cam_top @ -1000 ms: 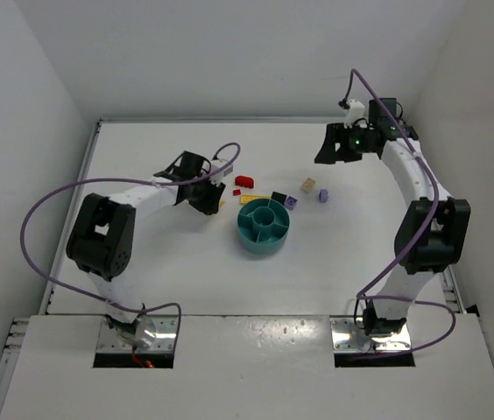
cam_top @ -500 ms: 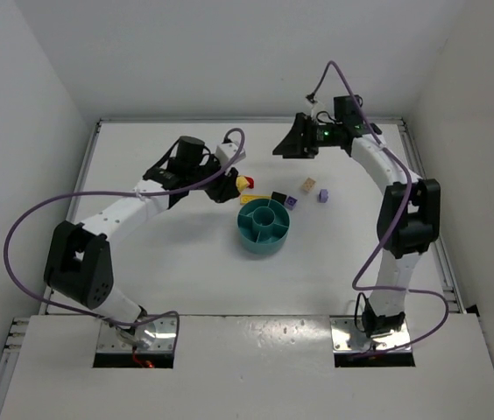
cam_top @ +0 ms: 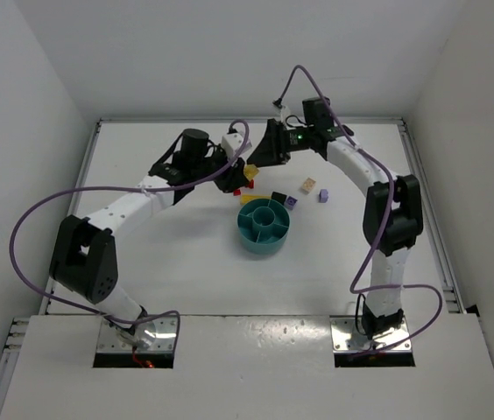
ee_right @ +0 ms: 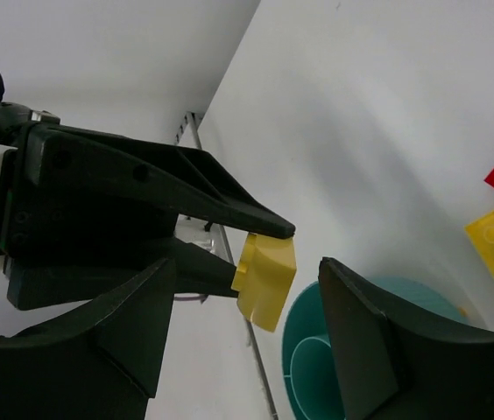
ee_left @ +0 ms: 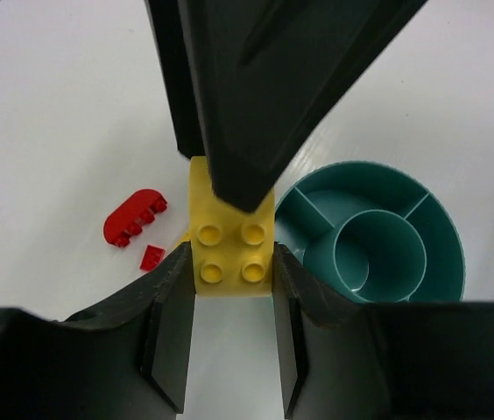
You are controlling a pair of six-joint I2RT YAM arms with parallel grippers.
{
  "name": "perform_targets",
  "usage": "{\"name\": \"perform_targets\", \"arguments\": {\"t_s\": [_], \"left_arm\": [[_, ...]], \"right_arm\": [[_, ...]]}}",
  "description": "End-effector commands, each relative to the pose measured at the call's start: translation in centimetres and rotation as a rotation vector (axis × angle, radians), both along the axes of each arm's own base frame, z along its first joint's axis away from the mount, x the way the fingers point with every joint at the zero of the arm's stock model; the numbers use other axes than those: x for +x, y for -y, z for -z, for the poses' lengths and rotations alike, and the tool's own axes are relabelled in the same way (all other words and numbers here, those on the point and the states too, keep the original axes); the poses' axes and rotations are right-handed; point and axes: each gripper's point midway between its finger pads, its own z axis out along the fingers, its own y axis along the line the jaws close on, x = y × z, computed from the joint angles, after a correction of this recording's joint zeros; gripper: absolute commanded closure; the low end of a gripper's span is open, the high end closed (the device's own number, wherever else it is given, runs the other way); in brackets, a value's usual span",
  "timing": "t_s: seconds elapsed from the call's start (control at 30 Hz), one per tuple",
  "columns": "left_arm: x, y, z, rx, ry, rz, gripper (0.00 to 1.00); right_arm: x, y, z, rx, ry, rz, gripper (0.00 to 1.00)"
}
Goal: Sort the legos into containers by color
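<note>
Left gripper (ee_left: 232, 271) is clamped on the yellow brick (ee_left: 229, 234), a finger pressed to each side and four studs facing the wrist camera. The brick hangs just off the far-left rim of the teal dish (ee_left: 374, 166). Right gripper (ee_right: 247, 262) sits at the dish's far side with its fingers spread wide, gripping nothing, and its own view shows the brick in the gap between them. From the left wrist, one of those dark fingers covers the brick's far edge; contact, I can't tell. That view also catches a curved red piece (ee_left: 133, 219) and a tiny red one (ee_left: 151, 256) on the tabletop (ee_left: 54, 105) off the dish's far-left side. Only the overhead shows the tan brick (cam_top: 308, 185) and lavender brick (cam_top: 323, 195) off the dish's far-right side, with a purple piece (cam_top: 292, 202) and a black piece (cam_top: 278, 197) just beyond its far rim.
</note>
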Motion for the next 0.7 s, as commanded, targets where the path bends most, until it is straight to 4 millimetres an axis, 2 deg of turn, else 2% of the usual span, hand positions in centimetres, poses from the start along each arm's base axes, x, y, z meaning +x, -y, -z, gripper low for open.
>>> {"name": "perform_targets", "arguments": {"t_s": [0.0, 0.13, 0.23, 0.27, 0.4, 0.47, 0.57, 0.63, 0.67], "left_arm": [[0.7, 1.5, -3.3, -0.057, 0.097, 0.029, 0.95], [0.6, 1.6, -4.7, -0.067, 0.159, 0.035, 0.95], [0.6, 1.7, -4.7, -0.067, 0.159, 0.035, 0.95], [0.8, 1.5, -4.7, -0.063, 0.161, 0.025, 0.95], [1.1, 1.4, -4.2, -0.048, 0.171, -0.008, 0.95], [1.6, 1.1, -4.4, -0.044, 0.187, -0.033, 0.95], [2.3, 0.7, -4.5, -0.028, 0.211, -0.071, 0.92], [2.6, 0.4, -3.8, -0.011, 0.195, -0.087, 0.80], [3.0, 0.5, -4.6, -0.003, 0.210, -0.092, 0.73]], "right_arm": [[-0.1, -0.9, -1.3, 0.049, 0.044, -0.052, 0.33], [-0.2, -0.9, -0.9, 0.051, 0.031, -0.059, 0.33], [-0.2, -1.0, -0.5, 0.061, 0.008, -0.072, 0.39], [-0.4, -1.4, -0.5, 0.061, 0.008, -0.082, 0.47], [-1.0, -1.5, -0.9, 0.091, -0.006, -0.113, 0.64], [-1.0, -1.5, -1.2, 0.105, 0.004, -0.124, 0.69], [-1.4, -1.5, -1.3, 0.118, -0.016, -0.137, 0.83], [-1.6, -1.5, -0.9, 0.115, -0.028, -0.136, 0.97], [-1.4, -1.0, -1.1, 0.111, -0.023, -0.120, 1.00]]}}
